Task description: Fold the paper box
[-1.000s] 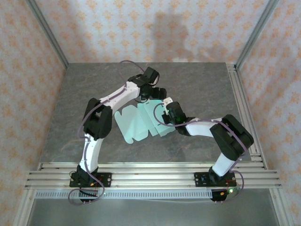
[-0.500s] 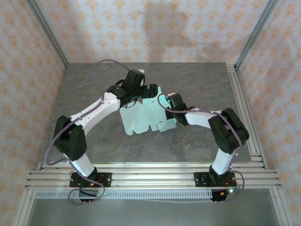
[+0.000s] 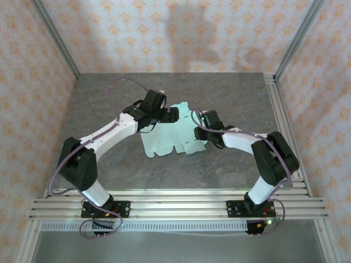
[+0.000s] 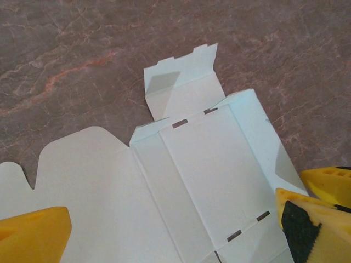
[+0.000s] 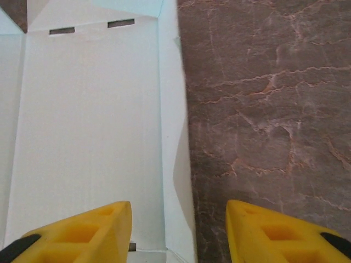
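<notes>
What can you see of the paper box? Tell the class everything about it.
The paper box is pale mint-green thin card, an unfolded cutout with creases, small slots and rounded flaps. It lies mostly flat on the grey stone-look table, near its middle. Its right edge strip looks slightly raised.

Box (image 3: 173, 137) lies flat on the table (image 3: 236, 164), near the table's middle, with its flaps spread. Left pincer (image 4: 173, 203) sits above the box's far left part, its fingers spanning the panels. Right pincer (image 5: 178, 204) straddles the box's right edge, with one finger over card and the other over bare table.
</notes>
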You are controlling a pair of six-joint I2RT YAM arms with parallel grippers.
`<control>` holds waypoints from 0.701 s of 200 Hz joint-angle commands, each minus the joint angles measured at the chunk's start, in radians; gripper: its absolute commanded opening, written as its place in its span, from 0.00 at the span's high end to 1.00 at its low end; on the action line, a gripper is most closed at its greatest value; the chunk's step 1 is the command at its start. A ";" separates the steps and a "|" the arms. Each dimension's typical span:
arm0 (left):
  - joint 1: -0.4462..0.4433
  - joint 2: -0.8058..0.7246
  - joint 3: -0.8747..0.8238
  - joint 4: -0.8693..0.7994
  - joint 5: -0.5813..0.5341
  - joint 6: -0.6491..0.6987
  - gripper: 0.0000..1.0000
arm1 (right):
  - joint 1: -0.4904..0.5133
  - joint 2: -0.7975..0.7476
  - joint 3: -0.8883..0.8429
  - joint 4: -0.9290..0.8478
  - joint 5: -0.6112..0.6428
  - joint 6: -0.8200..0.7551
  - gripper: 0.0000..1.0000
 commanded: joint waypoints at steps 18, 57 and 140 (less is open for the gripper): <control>0.012 -0.116 -0.091 0.018 -0.058 0.001 0.00 | -0.043 0.004 -0.048 0.113 -0.100 0.071 0.52; 0.016 -0.144 -0.147 0.053 -0.049 -0.025 0.00 | -0.059 0.057 -0.009 0.112 -0.144 0.076 0.61; 0.052 0.052 -0.097 0.151 0.173 -0.160 0.42 | -0.059 0.103 0.040 0.072 -0.196 0.049 0.86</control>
